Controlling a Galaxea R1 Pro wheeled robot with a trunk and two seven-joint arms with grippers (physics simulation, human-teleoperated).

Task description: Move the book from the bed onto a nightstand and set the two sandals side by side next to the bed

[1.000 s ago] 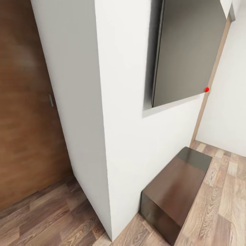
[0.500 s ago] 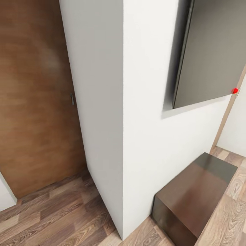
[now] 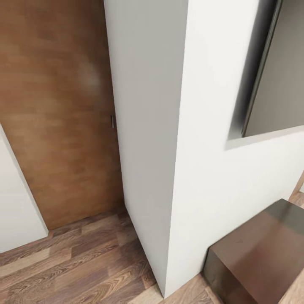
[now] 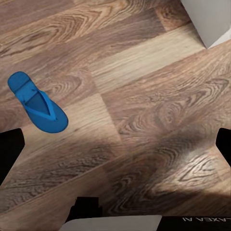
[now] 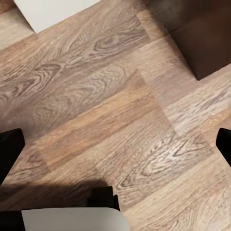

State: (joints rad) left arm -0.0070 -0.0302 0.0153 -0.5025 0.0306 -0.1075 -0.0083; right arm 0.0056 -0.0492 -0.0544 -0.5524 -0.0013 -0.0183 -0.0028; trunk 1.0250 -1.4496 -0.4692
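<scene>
One bright blue sandal (image 4: 37, 103) lies flat on the wooden floor (image 4: 144, 96) in the left wrist view, off to one side of my left gripper (image 4: 115, 149). That gripper is open, its dark fingertips (image 4: 9, 154) wide apart with bare floor between them. My right gripper (image 5: 115, 147) is open too, over bare floorboards, with a dark fingertip (image 5: 8, 149) at each side edge of the frame. The book, the bed and the nightstand are out of view.
Straight ahead in the head view stands a white wall corner (image 3: 169, 169), with a brown wooden door (image 3: 59, 114) to its left. A long low dark-brown bench (image 3: 261, 253) sits against the wall at lower right, under a dark wall panel (image 3: 278, 84). The bench corner (image 5: 202, 43) is near my right gripper.
The head camera has swung left: wall corner, bench and dark panel slid right in the picture, and more of the brown door and a white wall at far left came into view.
</scene>
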